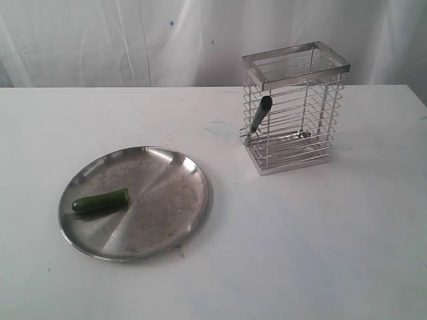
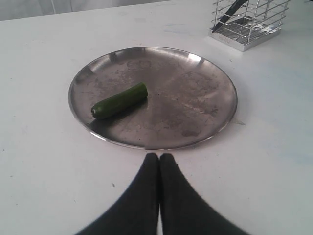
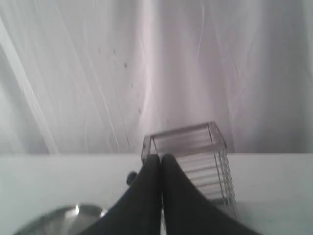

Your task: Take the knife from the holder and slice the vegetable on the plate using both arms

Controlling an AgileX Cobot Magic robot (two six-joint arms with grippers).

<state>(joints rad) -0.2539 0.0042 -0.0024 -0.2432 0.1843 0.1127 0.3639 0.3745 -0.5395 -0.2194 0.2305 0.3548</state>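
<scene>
On the white table (image 1: 320, 253) I count one round steel plate (image 1: 160, 233), and on it one piece of cucumber (image 1: 101, 201), dark green and whole. There is one wire holder (image 1: 293, 107), standing upright. Leaning inside it is one knife (image 1: 259, 117), black-handled; I see no second utensil in the cage. Two grippers show, one to each wrist camera: the left gripper (image 2: 159, 156) and the right gripper (image 3: 161, 157), each with two black fingers pressed together.

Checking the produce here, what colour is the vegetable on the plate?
Dark glossy green; the vegetable on the plate shows best in the left wrist view.
</scene>
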